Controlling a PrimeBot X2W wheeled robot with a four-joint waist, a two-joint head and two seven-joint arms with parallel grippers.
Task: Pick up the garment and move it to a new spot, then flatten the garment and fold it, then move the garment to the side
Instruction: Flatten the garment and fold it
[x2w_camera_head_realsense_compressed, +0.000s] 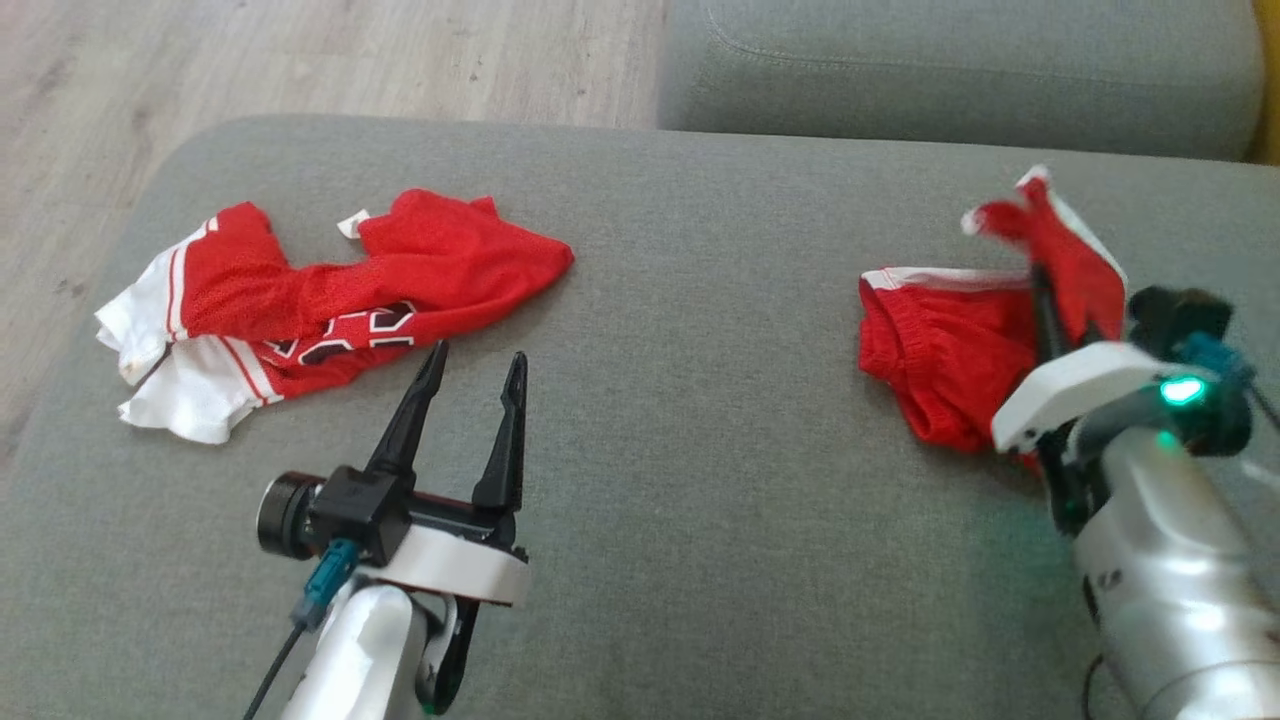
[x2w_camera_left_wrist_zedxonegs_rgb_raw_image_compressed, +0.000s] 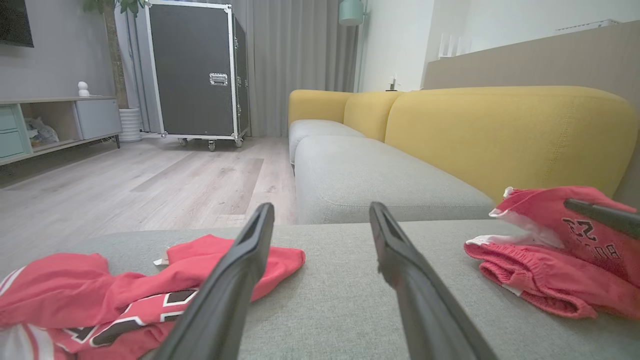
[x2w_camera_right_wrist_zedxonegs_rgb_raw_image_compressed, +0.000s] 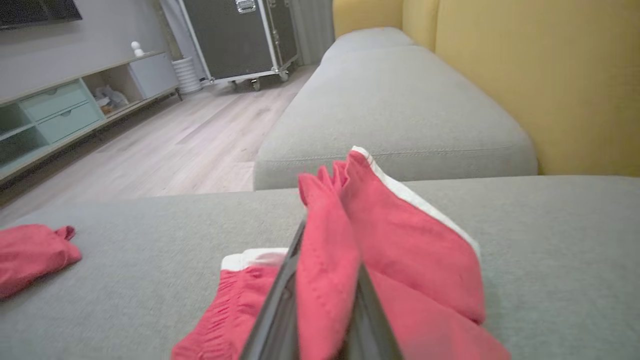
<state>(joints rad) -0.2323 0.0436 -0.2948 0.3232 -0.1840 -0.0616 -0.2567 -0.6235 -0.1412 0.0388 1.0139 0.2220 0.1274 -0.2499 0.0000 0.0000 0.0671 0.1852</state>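
Observation:
On the right of the grey seat cushion (x2w_camera_head_realsense_compressed: 700, 450) lie red shorts with white trim (x2w_camera_head_realsense_compressed: 940, 340) (x2w_camera_left_wrist_zedxonegs_rgb_raw_image_compressed: 550, 280) (x2w_camera_right_wrist_zedxonegs_rgb_raw_image_compressed: 410, 250). My right gripper (x2w_camera_head_realsense_compressed: 1038, 275) (x2w_camera_right_wrist_zedxonegs_rgb_raw_image_compressed: 327, 260) is shut on a fold of them, and that fold stands lifted while the waistband end rests on the cushion. A crumpled red and white jersey (x2w_camera_head_realsense_compressed: 400, 270) (x2w_camera_left_wrist_zedxonegs_rgb_raw_image_compressed: 100, 295) (x2w_camera_right_wrist_zedxonegs_rgb_raw_image_compressed: 30, 255) lies at the left. Just in front of the jersey's near edge my left gripper (x2w_camera_head_realsense_compressed: 478, 352) (x2w_camera_left_wrist_zedxonegs_rgb_raw_image_compressed: 321, 207) hovers open with nothing between its fingers.
A second grey cushion (x2w_camera_head_realsense_compressed: 950, 70) adjoins at the back right, with a yellow backrest (x2w_camera_left_wrist_zedxonegs_rgb_raw_image_compressed: 500, 135) along the right side. Wooden floor (x2w_camera_head_realsense_compressed: 300, 60) lies beyond the cushion's left and far edges. A black wheeled case (x2w_camera_left_wrist_zedxonegs_rgb_raw_image_compressed: 195, 70) stands across the room.

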